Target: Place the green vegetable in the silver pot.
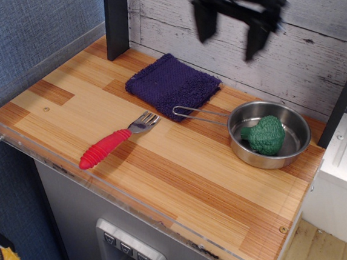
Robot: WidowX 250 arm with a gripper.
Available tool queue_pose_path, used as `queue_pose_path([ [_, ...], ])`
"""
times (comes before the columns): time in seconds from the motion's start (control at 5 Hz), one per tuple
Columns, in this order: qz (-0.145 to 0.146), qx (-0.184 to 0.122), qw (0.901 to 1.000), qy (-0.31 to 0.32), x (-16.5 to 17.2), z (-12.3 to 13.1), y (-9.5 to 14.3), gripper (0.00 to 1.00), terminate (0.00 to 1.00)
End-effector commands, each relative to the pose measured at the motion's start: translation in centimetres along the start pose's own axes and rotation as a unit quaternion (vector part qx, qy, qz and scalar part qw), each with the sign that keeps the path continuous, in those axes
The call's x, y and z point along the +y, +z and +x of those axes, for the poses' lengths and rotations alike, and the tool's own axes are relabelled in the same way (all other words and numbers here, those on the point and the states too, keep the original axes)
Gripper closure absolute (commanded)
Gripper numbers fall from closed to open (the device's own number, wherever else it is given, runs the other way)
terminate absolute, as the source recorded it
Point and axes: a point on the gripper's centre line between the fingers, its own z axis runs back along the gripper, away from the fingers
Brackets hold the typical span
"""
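Observation:
The green vegetable (pixel 264 135), a small dark green toy broccoli, lies inside the silver pot (pixel 293 154) at the right end of the wooden table. The pot's thin wire handle (pixel 200 113) points left. My gripper (pixel 231 31) is open and empty, high above the table at the top of the view, up and to the left of the pot. It is blurred by motion.
A purple cloth (pixel 172 84) lies at the back middle. A fork with a red handle (pixel 107 147) lies at the front left. A clear plastic rim (pixel 124 202) runs along the table's front and left edges. A dark post (pixel 115 15) stands at the back left.

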Motion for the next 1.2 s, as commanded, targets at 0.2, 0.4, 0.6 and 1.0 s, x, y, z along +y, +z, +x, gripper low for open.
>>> queue_pose_path([
  [0.2, -0.007, 0.021, 0.9997, 0.008, 2.12, -1.74, -0.22, 0.00, 0.00],
  [0.4, 0.012, 0.047, 0.9983, -0.031, 2.40, -1.52, -0.48, 0.00, 0.00],
  [0.6, 0.012, 0.047, 0.9983, -0.031, 2.40, -1.52, -0.48, 0.00, 0.00],
  [1.0, 0.012, 0.047, 0.9983, -0.031, 2.40, -1.52, -0.48, 0.00, 0.00],
])
